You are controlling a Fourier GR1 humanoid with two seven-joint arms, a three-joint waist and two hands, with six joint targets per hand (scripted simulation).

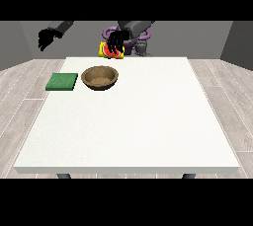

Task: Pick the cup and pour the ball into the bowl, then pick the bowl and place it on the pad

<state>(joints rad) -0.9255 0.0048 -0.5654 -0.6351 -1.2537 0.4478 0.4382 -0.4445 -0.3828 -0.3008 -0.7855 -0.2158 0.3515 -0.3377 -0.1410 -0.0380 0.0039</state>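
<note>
Cup (pixel 105 51) held in hand (pixel 116 42) beyond the bowl (pixel 100 78)

A bare test room: plain grey walls (pixel 207 40) rise behind the large white table (pixel 133 121), pale wood-plank flooring (pixel 20 92) surrounds that table, with no furnishings visible.

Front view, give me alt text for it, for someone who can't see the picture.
A robot hand near the view's middle is at a yellow and red cup, at the far edge of a white table. A brown bowl sits nearer the camera, a green pad to its left. The other robot hand, at the view's left, hangs off the table.
</note>
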